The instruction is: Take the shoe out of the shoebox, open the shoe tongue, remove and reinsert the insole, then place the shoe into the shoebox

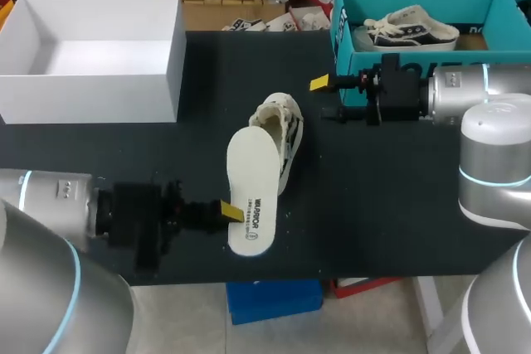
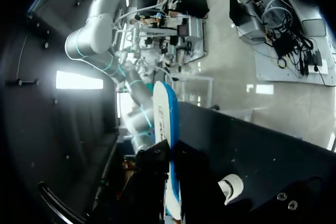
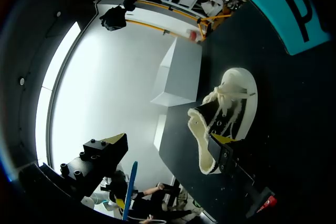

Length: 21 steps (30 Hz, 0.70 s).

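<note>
White insole (image 1: 253, 184) runs lengthwise front-to-back, clamped in left gripper (image 1: 236, 211); right gripper (image 1: 325, 98) jaws apart beside shoe (image 1: 286, 124).

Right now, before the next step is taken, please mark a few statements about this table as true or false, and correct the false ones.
1. The left gripper is shut on the insole, which is out of the shoe. True.
2. The right gripper holds that shoe. False: it is open and stands beside the shoe, apart from it.
3. The teal box is empty. False: another shoe lies in it.
4. A white box stands on the table, on the left arm's side. True.
5. The insole lies in the white box. False: it is over the table, next to the shoe.
</note>
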Motion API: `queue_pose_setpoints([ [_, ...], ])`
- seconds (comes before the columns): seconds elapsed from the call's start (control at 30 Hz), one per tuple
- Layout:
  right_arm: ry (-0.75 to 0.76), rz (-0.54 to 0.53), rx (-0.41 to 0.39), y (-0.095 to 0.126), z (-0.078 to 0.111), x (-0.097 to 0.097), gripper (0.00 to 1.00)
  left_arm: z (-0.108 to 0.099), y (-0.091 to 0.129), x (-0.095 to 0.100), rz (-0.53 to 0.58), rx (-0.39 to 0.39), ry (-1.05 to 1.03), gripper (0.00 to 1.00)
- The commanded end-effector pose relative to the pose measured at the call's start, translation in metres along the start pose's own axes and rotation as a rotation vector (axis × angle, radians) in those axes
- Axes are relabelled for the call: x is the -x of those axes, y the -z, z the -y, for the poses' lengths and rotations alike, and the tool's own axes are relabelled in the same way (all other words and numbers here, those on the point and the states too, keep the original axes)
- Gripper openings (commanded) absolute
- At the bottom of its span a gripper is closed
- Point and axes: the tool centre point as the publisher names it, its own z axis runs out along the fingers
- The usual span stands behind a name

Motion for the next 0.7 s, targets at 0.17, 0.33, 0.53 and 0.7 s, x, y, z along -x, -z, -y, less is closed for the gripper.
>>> queue_pose_setpoints([
  [0.17, 0.000, 0.001, 0.003, -0.0014, 0.0008, 0.0003, 1.00, -0.0036, -0.0103, -0.0051, 0.071, 0.007, -0.003, 0.00],
  [0.33, 0.000, 0.001, 0.003, -0.0014, 0.0008, 0.0003, 1.00, -0.0036, -0.0103, -0.0051, 0.071, 0.007, -0.003, 0.00],
  [0.53, 0.000, 0.001, 0.003, -0.0014, 0.0008, 0.0003, 1.00, -0.0036, -0.0103, -0.0051, 0.071, 0.007, -0.003, 0.00],
  [0.7, 0.000, 0.001, 0.003, -0.0014, 0.0008, 0.0003, 1.00, -0.0030, -0.0134, -0.0073, 0.068, 0.000, -0.020, 0.00],
])
